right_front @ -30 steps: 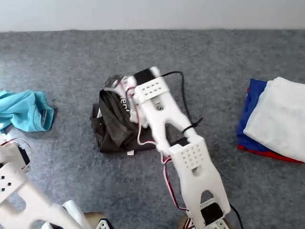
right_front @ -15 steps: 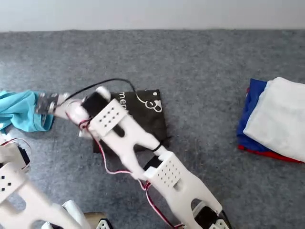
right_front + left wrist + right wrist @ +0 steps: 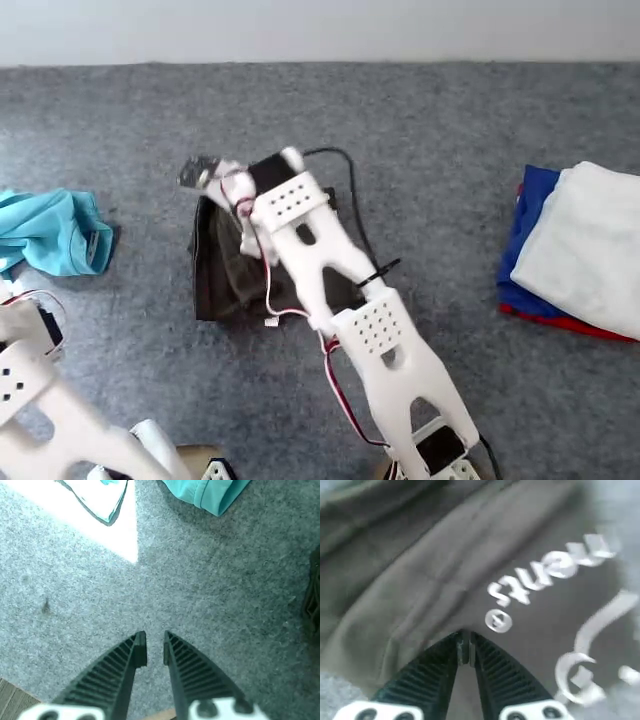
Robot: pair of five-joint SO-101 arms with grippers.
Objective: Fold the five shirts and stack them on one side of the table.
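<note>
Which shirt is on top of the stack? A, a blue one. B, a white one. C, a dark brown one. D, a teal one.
B: the white shirt lies on top of the stack, with the blue shirt showing underneath it.

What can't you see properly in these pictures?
- The dark shirt: in the high view the right arm lies across it and hides its middle.
- The teal shirt: cut off by the high view's left edge.
- The blue shirt and the red cloth: the white shirt on top covers most of both, and the right edge cuts off the pile.
</note>
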